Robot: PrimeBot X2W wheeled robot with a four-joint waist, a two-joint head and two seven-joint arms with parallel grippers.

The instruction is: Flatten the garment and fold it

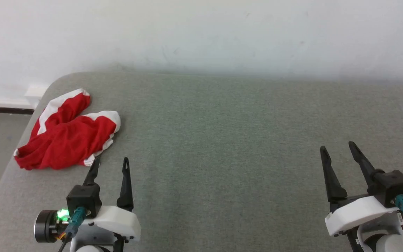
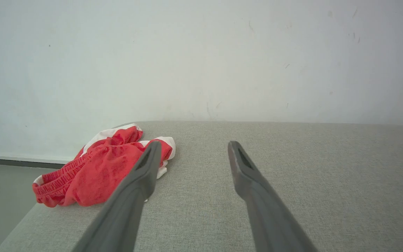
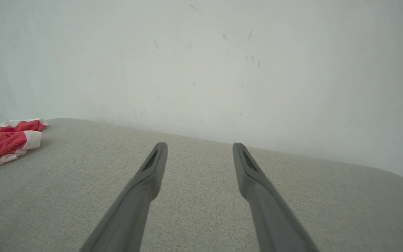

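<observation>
We find the crumpled red thin-fabric shorts [image 1: 66, 134], trimmed in white, heaped at the far-left corner of the grey cloth-covered table [image 1: 222, 140]. The waistband end lies toward that table's left edge and the white-hemmed legs point toward its far edge. Our left gripper [image 1: 111, 161], fingers spread wide and empty, hovers just beside the heap's near edge, so we judge it the nearer arm. Our right gripper [image 1: 338, 146], equally wide and empty, stands well apart by the table's right side.

So the shorts [image 1: 66, 136] lie on the table [image 1: 222, 140] near its far left corner, wall [image 1: 201, 35] right behind it. Left gripper [image 1: 112, 160] sits just in front of them, right gripper [image 1: 337, 145] well off to the right
</observation>
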